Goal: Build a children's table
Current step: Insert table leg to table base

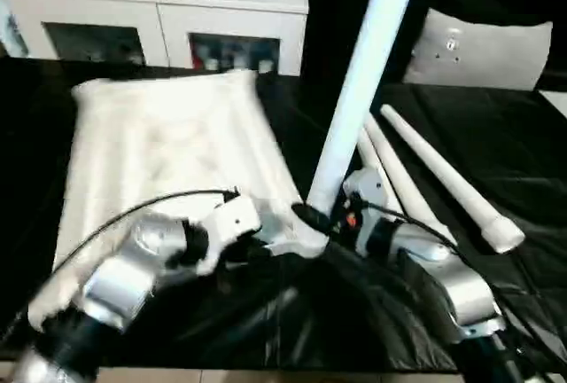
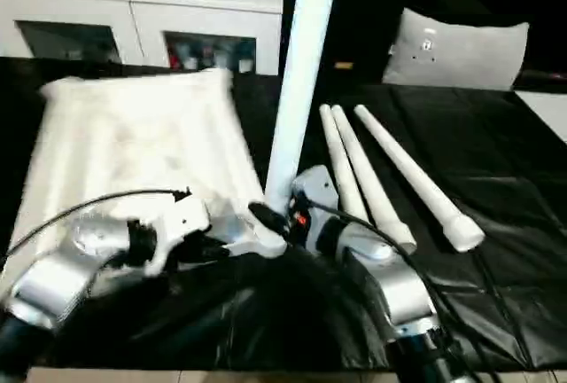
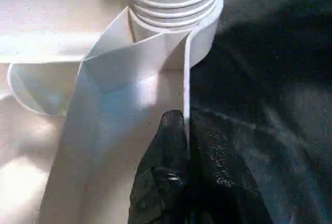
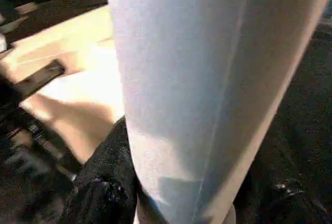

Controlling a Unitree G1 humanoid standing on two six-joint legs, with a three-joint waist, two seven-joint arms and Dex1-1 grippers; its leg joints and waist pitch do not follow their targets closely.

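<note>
A white plastic table top (image 1: pixel 168 152) lies upside down on a black-covered surface (image 1: pixel 496 161), its ribbed underside facing up. At the corner of the top nearest the robot, one long white leg (image 1: pixel 359 82) stands nearly upright, leaning slightly, its threaded end seated at the round corner socket (image 3: pixel 176 6).

The right end effector (image 1: pixel 321 220) pinches this leg low down, just above the socket, its fingers half spread around the tube. The left end effector (image 3: pixel 174 146) is pressed together on the thin wall of the top right beside that socket, holding the corner steady.

Three more legs (image 2: pixel 390 179) lie side by side on the surface, just beyond the standing leg. A white-grey cushion (image 2: pixel 456 46) sits farther back; a white cabinet (image 1: pixel 159 19) stands behind the top.

Risks, as a judgement: the lean may cross-thread the leg as it turns, jamming it. The left grip on a thin rib could slip, letting the top spin. A released, half-seated leg could topple onto the loose ones.
</note>
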